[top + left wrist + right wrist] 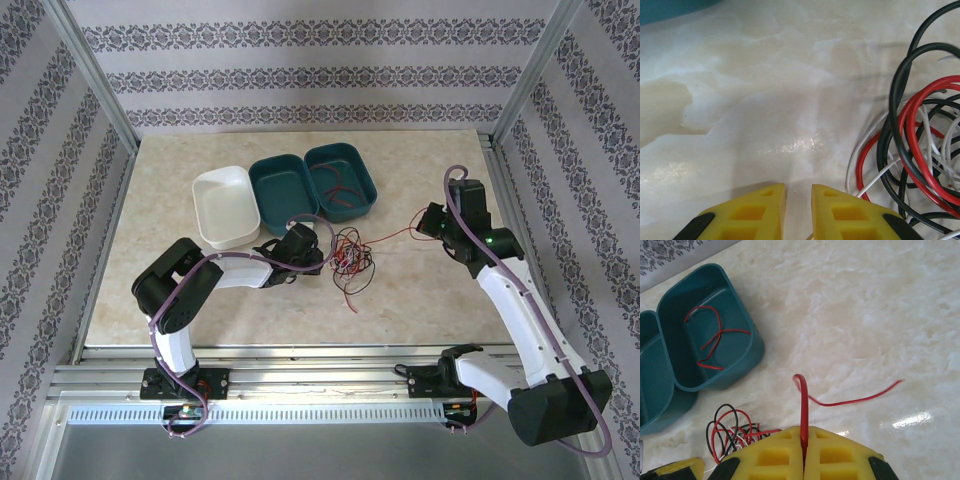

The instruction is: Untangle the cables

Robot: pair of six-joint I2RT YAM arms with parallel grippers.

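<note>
right gripper pinches one red strand, bundle sits beside the left

the cables [350, 255] lie in a loose red, black and white knot on the marble table [200, 300], just in front of the teal bin [362, 165] and between the two arms.

the right gripper [428, 225] is off to the bundle's right. from its wrist camera its yellow fingers [840, 455] are pressed together on a red cable [804, 405]. the strand rises from the jaws, hooks over and trails right across the table. from above, the red cable [395, 235] runs from the knot to that gripper.

the left gripper [318, 252] rests right at the bundle's left edge. in its wrist view the left gripper [798, 186] shows only a slim gap between the jaws, with the cables [909, 140] just to its right. a white strand leads toward the right finger, but i cannot tell whether anything is caught.

loose red pieces [715, 340] lie inside the teal bin [747, 360], with the cables [732, 432] below it.
</note>
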